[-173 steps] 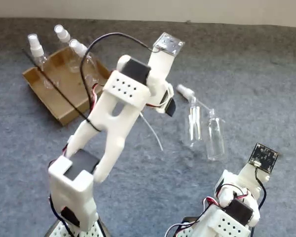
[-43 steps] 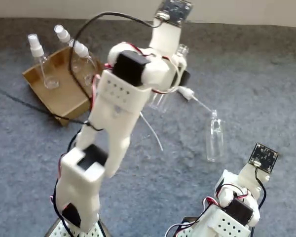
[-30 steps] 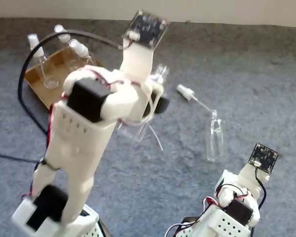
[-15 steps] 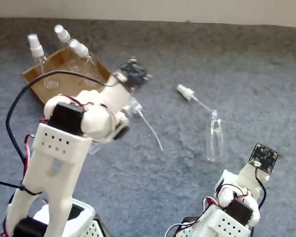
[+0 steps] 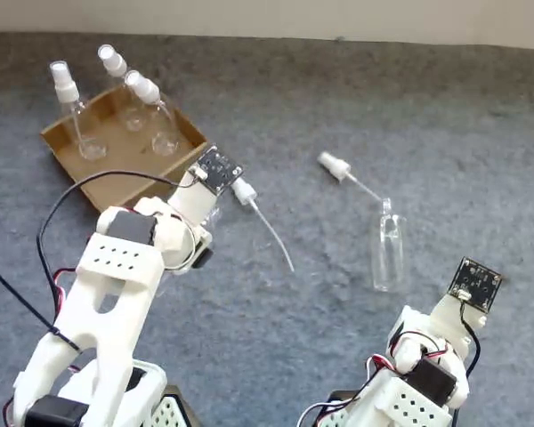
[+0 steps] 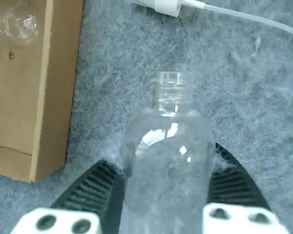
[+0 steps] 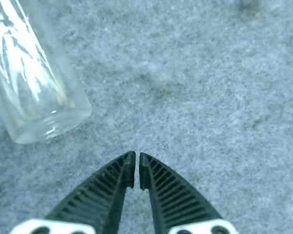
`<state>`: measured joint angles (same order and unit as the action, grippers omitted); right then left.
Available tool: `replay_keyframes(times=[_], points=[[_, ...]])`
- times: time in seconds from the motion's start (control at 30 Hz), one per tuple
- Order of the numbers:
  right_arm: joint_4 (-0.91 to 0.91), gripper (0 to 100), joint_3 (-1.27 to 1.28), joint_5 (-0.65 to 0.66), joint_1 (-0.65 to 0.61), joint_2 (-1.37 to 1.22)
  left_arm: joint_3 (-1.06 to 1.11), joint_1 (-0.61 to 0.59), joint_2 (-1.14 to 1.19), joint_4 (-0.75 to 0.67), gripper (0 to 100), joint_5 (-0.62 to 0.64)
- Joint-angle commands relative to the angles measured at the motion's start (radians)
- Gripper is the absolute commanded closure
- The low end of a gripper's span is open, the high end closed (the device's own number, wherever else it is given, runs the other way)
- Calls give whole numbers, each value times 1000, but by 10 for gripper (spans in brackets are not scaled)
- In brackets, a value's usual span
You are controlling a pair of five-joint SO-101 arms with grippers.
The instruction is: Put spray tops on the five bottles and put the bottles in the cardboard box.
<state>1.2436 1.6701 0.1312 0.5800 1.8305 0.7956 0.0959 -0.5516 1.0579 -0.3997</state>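
At far left, count three capped bottles (image 5: pixel 141 87) upright in the box (image 5: pixel 116 151), same as before. Just beside the box's near edge, find the left tool (image 6: pixel 168 170) pinching an open-necked bottle (image 6: pixel 168 136) around its body. Carried there over the last seconds: lifted from beside the other bottle mid-table, raised high, then swung back and down toward the box. No top on it yet, so not ready for boxing. Probably brought here to meet the loose spray top (image 5: pixel 243 191) lying just past its neck, tube trailing across the table (image 5: pixel 481 116). Further right, note a second spray top (image 5: pixel 335 165) near the bare bottle (image 5: pixel 388 252), which lies on its side; both unmoved. At far right, see the right tool (image 7: pixel 136 170) pressed together on nothing, parked near that bottle's base, also unmoved. Still leaves two bottles to cap and box.
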Motion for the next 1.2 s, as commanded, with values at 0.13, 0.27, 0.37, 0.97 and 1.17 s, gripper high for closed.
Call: replay_keyframes(times=[0.13,0.27,0.37,0.97,1.17], points=[[7,979,134,9,4,5,50,67,-28,-58,923,-12],[7,979,134,9,4,5,56,104,-27,-58,923,-12],[7,979,134,9,4,5,51,101,-5,-58,923,-12],[7,979,134,9,4,5,-70,97,280,-48,784,-31],[7,979,134,9,4,5,-70,97,288,-20,780,-104]])
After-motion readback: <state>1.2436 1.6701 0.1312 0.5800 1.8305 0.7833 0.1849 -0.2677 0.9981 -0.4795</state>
